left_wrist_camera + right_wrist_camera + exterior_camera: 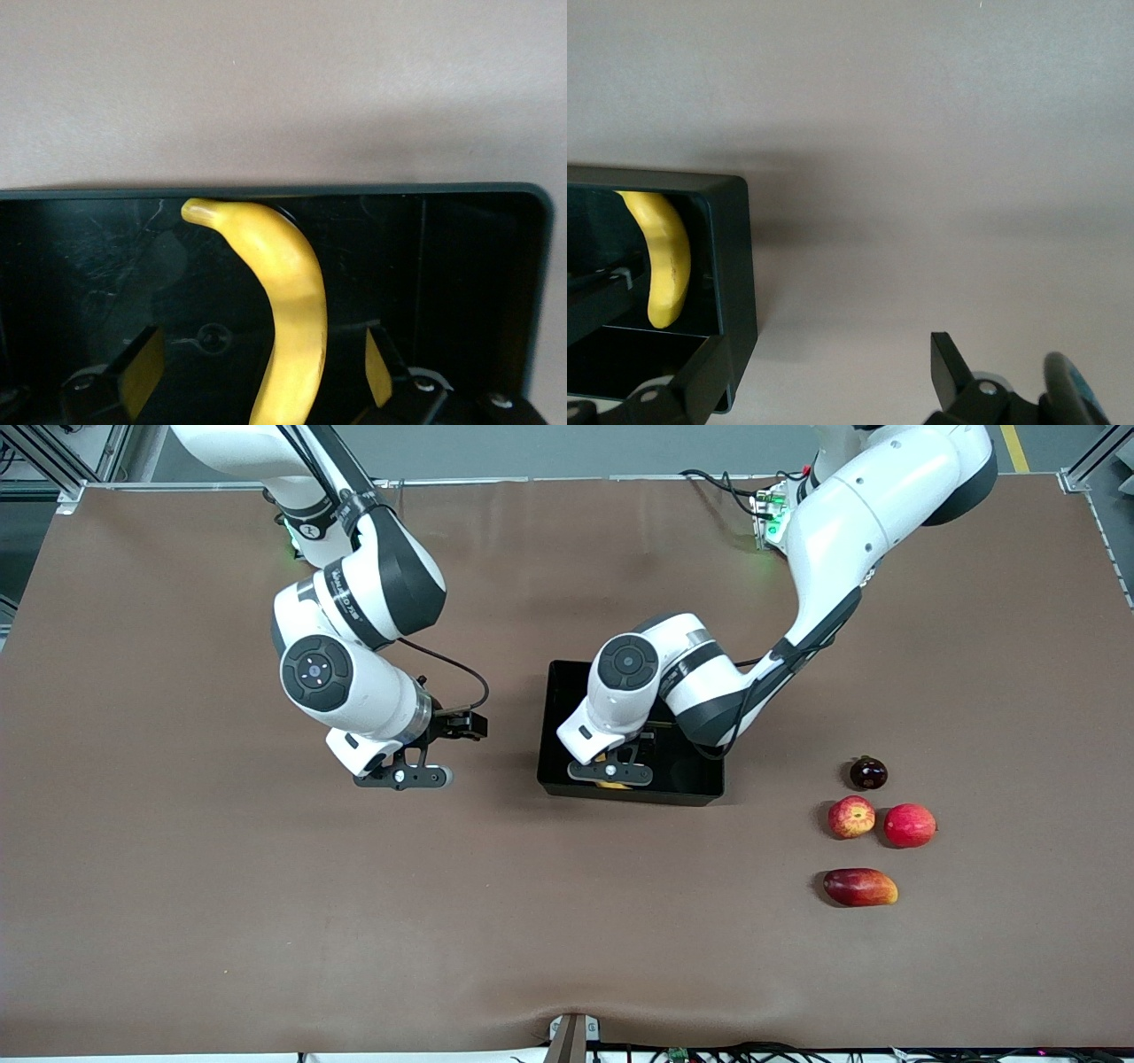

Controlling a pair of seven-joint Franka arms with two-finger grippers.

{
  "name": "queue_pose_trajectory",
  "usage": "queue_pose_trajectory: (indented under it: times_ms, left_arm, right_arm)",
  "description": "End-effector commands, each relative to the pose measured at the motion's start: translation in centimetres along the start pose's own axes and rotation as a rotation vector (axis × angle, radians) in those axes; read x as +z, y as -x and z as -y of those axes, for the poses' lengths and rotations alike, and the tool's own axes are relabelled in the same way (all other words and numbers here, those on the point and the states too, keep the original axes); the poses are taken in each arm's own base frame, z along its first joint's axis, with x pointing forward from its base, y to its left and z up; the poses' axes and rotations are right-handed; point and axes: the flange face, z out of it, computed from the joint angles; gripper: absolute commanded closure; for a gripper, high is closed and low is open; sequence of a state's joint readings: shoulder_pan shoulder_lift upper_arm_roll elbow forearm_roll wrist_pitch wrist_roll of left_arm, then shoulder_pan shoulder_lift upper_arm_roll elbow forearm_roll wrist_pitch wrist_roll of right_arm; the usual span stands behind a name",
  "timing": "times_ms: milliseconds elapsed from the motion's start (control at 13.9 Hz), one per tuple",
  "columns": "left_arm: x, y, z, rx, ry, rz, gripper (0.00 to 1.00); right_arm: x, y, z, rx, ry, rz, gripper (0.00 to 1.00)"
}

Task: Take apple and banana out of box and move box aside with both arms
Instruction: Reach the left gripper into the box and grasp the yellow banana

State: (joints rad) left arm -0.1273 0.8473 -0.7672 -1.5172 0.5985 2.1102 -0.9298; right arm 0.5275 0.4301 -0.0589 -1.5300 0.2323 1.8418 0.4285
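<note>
Yellow and curved, the banana (288,301) lies inside the black box (562,691), end-on to the wall nearest the front camera, one tip touching or almost touching that wall. The box sits about mid-worktop, its long sides running parallel to the worktop's edge nearest the front camera. The left gripper (611,771) hangs above the box, directly over the banana; its fingers (142,370) stand apart on either side of the fruit and do not pinch it.

The right gripper (403,776) hovers over bare brown worktop (177,824) just beside the box, on the side toward the right arm's end; its fingers (950,367) are spread wide with nothing between them.

Well away, toward the left arm's end of the worktop, the streaked red-and-yellow apple (851,817) sits in a small cluster. A plain red round fruit (910,825) rests just beside it, a small dark, almost black fruit (868,772) lies farther from the front camera, and an oblong dark-red mango (860,887) lies nearer to it.
</note>
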Motion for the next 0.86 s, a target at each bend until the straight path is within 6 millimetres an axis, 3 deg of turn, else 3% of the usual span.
queue_pose_trajectory:
  times_ms: [0, 288, 360, 504, 648, 792]
  left_arm:
    - [2.7, 0.7, -1.7, 0.001, -0.003, -0.026, 0.0]
    - [6.4, 1.8, -2.4, -0.01, -0.039, -0.014, 0.0]
    - [6.8, 2.2, -2.9, -0.01, -0.036, -0.012, 0.08]
    - [6.8, 2.4, -3.0, -0.017, -0.036, -0.01, 0.59]
    - [6.7, 2.5, -3.1, -0.054, -0.036, -0.01, 1.0]
    - [5.4, 2.7, -3.7, -0.046, -0.04, -0.029, 1.0]
  right_arm:
    - [-0.1, 0.1, 0.5, 0.009, 0.011, -0.008, 0.0]
    - [-0.1, 0.1, 0.4, 0.009, 0.01, -0.009, 0.0]
    - [0.0, 0.0, 0.4, 0.01, 0.01, -0.009, 0.0]
    - [0.2, 0.0, 0.5, 0.009, 0.012, -0.007, 0.0]
    - [0.7, -0.1, 0.6, 0.009, 0.016, -0.001, 0.0]
    - [1.2, 0.0, 0.9, 0.004, 0.02, 0.005, 0.0]
